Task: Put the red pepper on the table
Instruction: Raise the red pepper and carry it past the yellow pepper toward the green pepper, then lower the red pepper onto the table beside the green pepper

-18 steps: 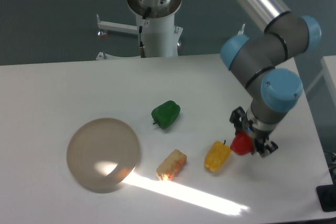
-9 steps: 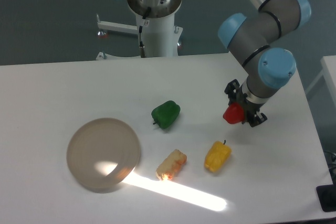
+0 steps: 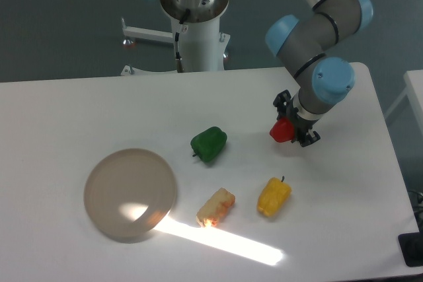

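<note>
Red pepper sits clamped between the fingers of the gripper, so you are holding it, with the jaws closed on its sides. You cannot tell from this view whether it is off the table or just touching it.

Take the green pepper as your landmark. The red pepper is to its right and slightly farther back, well apart from it, with bare white tabletop between the two. The yellow pepper lies to the right of the green one and nearer the front edge, directly in front of the gripper with a gap of bare surface between them. A pale orange food piece lies in front of the green pepper, near the yellow one and beside the middle of a bright sunlit streak. The round beige plate is to the front-left of the green pepper, clear of it.

Behind the green pepper you have open tabletop up to the back edge. To the right of the gripper, bare tabletop runs to the table's right edge and its rounded back corner.
</note>
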`<act>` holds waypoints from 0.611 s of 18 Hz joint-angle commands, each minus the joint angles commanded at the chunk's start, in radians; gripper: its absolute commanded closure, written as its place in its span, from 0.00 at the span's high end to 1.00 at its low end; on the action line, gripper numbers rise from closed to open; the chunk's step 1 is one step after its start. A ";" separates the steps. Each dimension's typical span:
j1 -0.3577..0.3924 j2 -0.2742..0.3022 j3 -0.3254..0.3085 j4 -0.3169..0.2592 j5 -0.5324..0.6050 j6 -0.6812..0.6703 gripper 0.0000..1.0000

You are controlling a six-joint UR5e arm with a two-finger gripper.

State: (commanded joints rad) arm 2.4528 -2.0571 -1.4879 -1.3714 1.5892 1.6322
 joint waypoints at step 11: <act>-0.003 0.000 -0.026 0.008 0.000 -0.021 0.58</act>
State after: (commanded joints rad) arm 2.4498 -2.0571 -1.5140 -1.3637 1.5892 1.6107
